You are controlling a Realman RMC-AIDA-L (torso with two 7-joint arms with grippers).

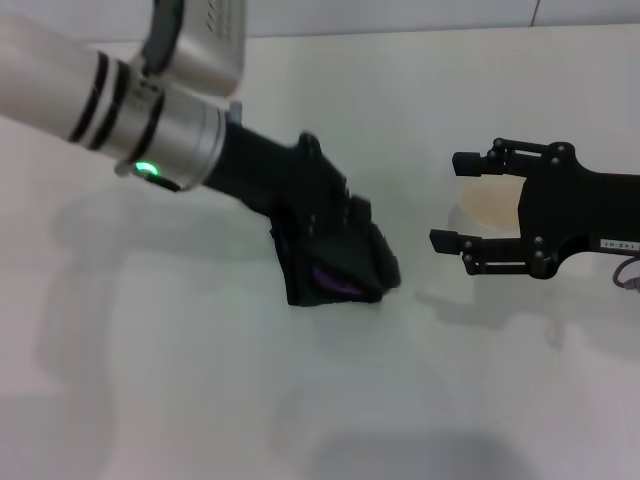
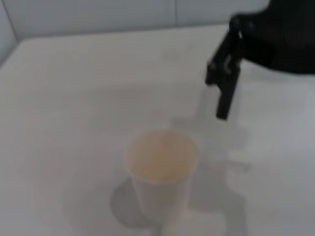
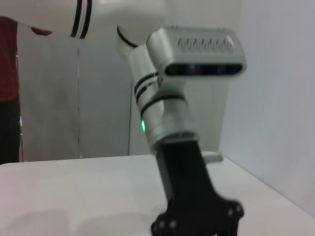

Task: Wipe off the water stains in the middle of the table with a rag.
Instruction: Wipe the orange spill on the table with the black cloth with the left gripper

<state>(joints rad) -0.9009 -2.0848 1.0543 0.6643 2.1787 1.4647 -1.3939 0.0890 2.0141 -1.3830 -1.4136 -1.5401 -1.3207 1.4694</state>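
Observation:
My left gripper (image 1: 375, 262) is shut on the rag (image 1: 325, 280), a dark cloth with a purple patch, and holds it up above the white table (image 1: 180, 400) near the middle. No orange-red water stain shows in any view. My right gripper (image 1: 450, 200) is open and empty, hovering to the right of the rag. The left wrist view shows one of the right gripper's fingers (image 2: 225, 83). The right wrist view shows my left arm's black gripper base (image 3: 197, 216), not the rag.
A translucent whitish cup (image 1: 490, 205) stands on the table behind the right gripper's open fingers. In the left wrist view the cup (image 2: 161, 169) stands apart from that gripper. A pale wall rises behind the table's far edge (image 2: 98, 30).

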